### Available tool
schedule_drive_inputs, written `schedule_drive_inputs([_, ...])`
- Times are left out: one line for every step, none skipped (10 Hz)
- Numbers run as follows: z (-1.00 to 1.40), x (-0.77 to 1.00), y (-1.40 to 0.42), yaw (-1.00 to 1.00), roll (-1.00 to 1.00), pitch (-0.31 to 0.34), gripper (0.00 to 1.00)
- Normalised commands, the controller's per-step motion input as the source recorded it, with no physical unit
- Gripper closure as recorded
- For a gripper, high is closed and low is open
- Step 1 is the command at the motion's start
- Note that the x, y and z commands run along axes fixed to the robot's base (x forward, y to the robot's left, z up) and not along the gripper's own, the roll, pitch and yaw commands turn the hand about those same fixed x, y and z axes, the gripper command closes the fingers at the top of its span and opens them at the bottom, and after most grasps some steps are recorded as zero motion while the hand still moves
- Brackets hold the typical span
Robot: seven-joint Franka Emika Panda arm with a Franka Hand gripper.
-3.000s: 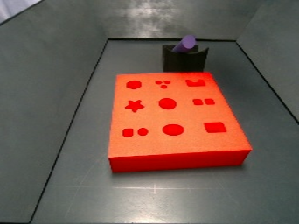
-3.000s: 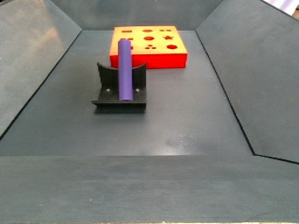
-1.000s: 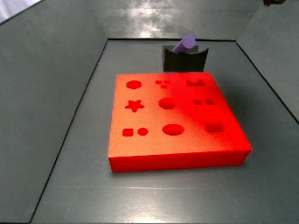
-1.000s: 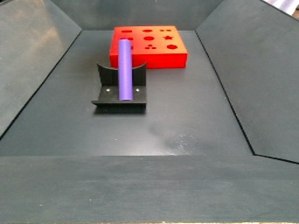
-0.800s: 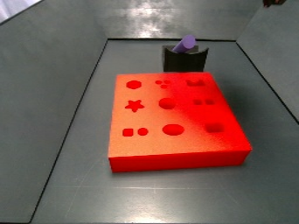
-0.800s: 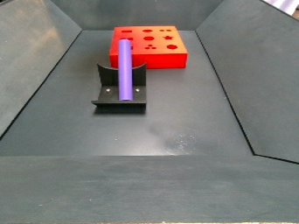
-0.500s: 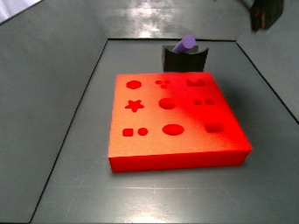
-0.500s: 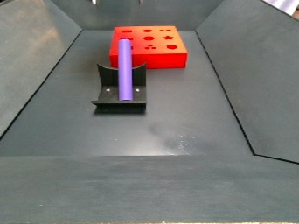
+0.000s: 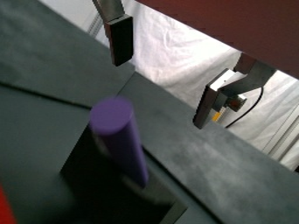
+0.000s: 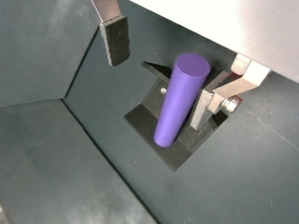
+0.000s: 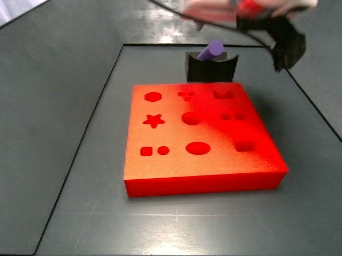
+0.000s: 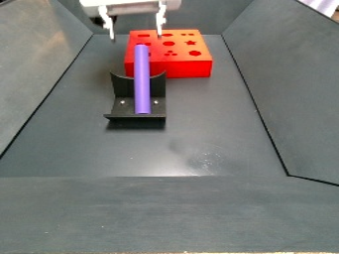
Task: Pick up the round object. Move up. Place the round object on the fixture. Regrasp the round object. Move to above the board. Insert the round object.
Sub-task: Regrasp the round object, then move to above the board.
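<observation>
The slim purple round object (image 12: pixel 139 76) leans upright in the notch of the black fixture (image 12: pixel 119 111), near the red board (image 12: pixel 172 52), with the open gripper (image 10: pixel 166 54) above it.

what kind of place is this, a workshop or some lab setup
Probably a lab robot test cell: a grey walled bin holding only the board, the fixture cradling the round object, and the open gripper above them.

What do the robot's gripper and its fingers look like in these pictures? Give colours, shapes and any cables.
The gripper above the fixture has two flat silver fingers with dark pads. In a wrist view, one finger carries a silver bracket with a thin dark cable. In a side view the gripper body looks white; elsewhere it is blurred.
</observation>
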Motion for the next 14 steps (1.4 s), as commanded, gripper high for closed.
schedule_drive_inputs([-0.86,0.12,0.01,0.0,0.07,-0.066,0.0])
schedule_drive_inputs([-0.63,0.1,0.0,-0.02,0.07,-0.04,0.0])
schedule_drive_inputs([-0.52,0.1,0.0,-0.02,0.07,-0.024,0.0])
schedule_drive_inputs([-0.3,0.09,0.0,-0.02,0.07,0.0,0.0])
schedule_drive_inputs([0.0,0.0,0.0,0.0,0.0,0.0,1.0])
schedule_drive_inputs([1.0,0.06,0.07,-0.11,-0.02,0.329,1.0])
schedule_drive_inputs([1.0,0.06,0.07,-0.09,-0.02,0.326,1.0])
schedule_drive_inputs([1.0,0.06,0.06,0.01,-0.04,0.324,1.0])
schedule_drive_inputs([1.0,0.05,0.06,0.09,-0.05,0.313,1.0])
schedule_drive_inputs([1.0,0.06,0.05,0.13,-0.06,0.298,1.0])
schedule_drive_inputs([1.0,0.06,0.05,0.19,-0.05,0.254,1.0])
schedule_drive_inputs([1.0,0.06,0.04,0.23,-0.04,0.202,1.0])
schedule_drive_inputs([1.0,0.07,0.04,0.24,-0.03,0.155,1.0])
schedule_drive_inputs([1.0,0.07,0.03,0.24,-0.02,0.109,1.0])
